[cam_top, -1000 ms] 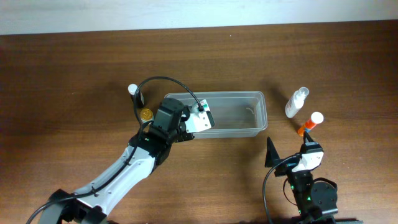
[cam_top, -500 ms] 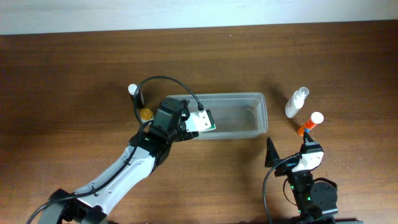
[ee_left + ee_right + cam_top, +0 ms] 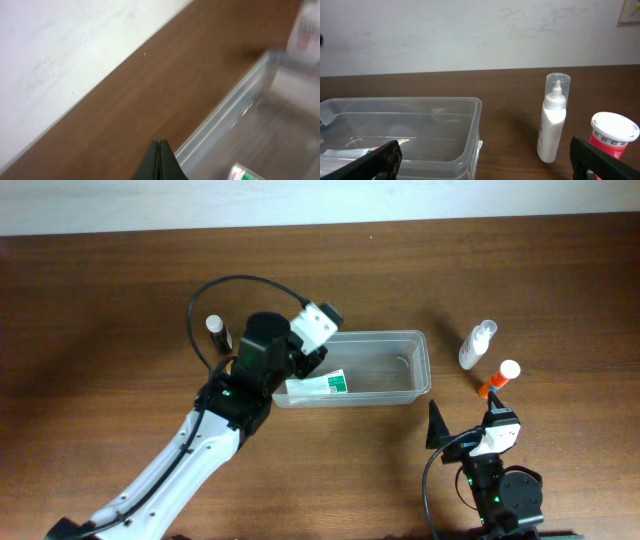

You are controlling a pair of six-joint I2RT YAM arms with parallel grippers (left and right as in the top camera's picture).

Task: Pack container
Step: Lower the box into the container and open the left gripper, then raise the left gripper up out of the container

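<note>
And there's the release! A second ago the left pincer (image 3: 160,147) was down low in the left end of the container (image 3: 385,370) with the green-labelled tube (image 3: 315,387). Now the left arm (image 3: 200,445) has lifted up and back toward the far rim, and the tube lies flat on the container floor by itself, tucked against the left wall. The wrist view shows that pincer's two fingers pressed together with only a seam between them, so it's closed and carrying nothing. The container looks to be in much the same spot, out in the middle of the bench (image 3: 100,300). So that's one item packed, by my reading, and there's plenty left to do. A small dark bottle (image 3: 216,330) with a white cap stands on the bench just off the container's left end, close to the left arm. On the other side, a white bottle with a clear cap and an orange bottle (image 3: 498,379) with a white cap wait beyond the container's right end, near each other. The right pincer (image 3: 482,150) is parked at the near edge with its fingers spread wide and nothing between them. It's facing the container and those two bottles. The dark bottle looks like the nearest pick for the left arm.
</note>
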